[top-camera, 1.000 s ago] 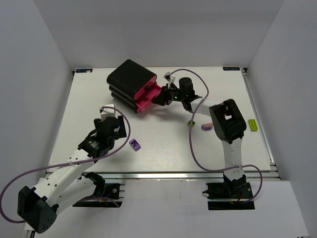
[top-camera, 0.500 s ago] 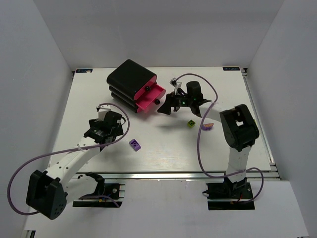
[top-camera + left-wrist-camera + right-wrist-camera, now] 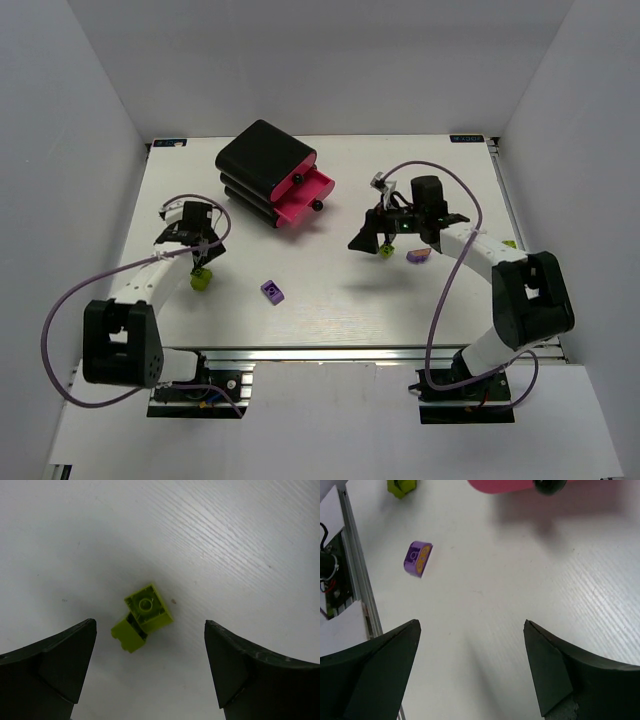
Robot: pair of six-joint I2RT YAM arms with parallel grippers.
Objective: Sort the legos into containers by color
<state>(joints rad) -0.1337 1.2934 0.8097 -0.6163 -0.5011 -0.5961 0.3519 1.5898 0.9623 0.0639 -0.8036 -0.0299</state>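
Just below left end effector (image 3: 150, 625) lies yellow-green lego (image 3: 145, 614).

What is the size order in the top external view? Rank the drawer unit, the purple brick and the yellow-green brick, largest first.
1. The drawer unit, by far the largest.
2. The purple brick and the yellow-green brick look about alike, both tiny; I would not rank one above the other.

White-and-black arms (image 3: 150, 276), purple cables (image 3: 440, 167)
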